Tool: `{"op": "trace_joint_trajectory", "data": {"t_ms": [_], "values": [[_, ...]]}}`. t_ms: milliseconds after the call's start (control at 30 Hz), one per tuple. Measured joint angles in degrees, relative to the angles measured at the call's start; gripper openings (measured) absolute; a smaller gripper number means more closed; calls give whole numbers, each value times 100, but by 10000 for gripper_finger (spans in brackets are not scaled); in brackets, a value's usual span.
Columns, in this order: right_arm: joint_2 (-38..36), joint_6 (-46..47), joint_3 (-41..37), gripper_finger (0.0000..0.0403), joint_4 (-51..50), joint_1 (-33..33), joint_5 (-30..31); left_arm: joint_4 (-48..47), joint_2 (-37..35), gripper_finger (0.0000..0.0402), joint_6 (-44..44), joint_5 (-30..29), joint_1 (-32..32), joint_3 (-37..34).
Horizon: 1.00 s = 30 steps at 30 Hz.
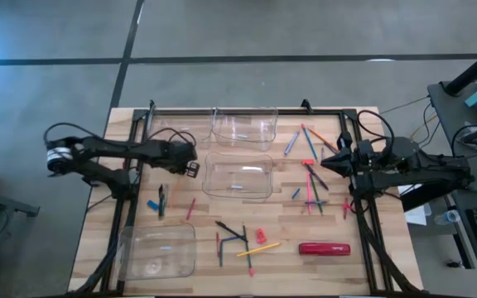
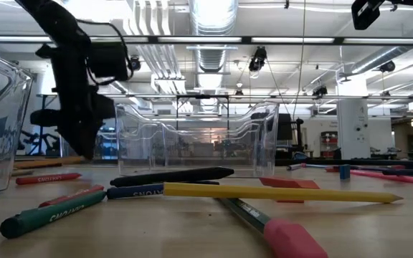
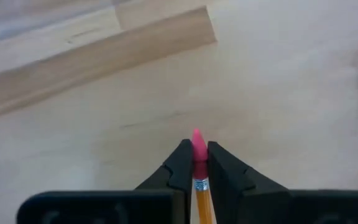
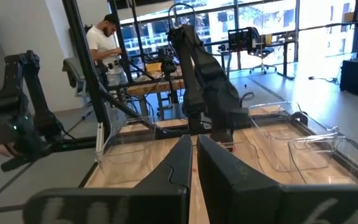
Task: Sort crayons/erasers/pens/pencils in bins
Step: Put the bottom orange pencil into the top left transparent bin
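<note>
Pinching pencil (image 3: 201, 193), left pincer (image 3: 196, 163) shut

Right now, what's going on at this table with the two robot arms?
The left gripper is shut on a yellow pencil near its pink eraser end, over the left side of the table. The right gripper waits shut at the right side. Most pencils and crayons are not yet in the bins.

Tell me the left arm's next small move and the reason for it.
Probably lift and carry toward a bin. The left gripper is shut on a yellow pencil, pinched just below its pink eraser tip, over bare wood tabletop rather than any tub. The nearest clear bin lies beside it. The right gripper waits shut at the table's right side.
</note>
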Motion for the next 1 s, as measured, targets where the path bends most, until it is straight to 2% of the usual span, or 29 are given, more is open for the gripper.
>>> {"op": "trace_joint_trajectory", "data": {"t_ms": [300, 433, 533, 733, 900, 1000], "values": [[0, 0, 0, 18, -11, 0, 5, -117, -955, 14, 249, -29, -1, 340], [0, 0, 0, 18, -11, 0, 9, -123, -1262, 14, 629, -48, -1, 595], [0, -1, 0, 18, -7, 0, 16, -120, -1370, 14, 1225, -88, 1, 901], [0, -45, 0, 18, -4, 0, 44, -170, -1214, 13, 2531, -271, 43, 1737], [0, -45, 0, 18, -4, 0, 46, -285, -762, 13, 3653, -745, 205, 2516], [2, -44, 0, 18, -3, 0, 46, -278, -412, 13, 4568, -800, 328, 2929]]}}
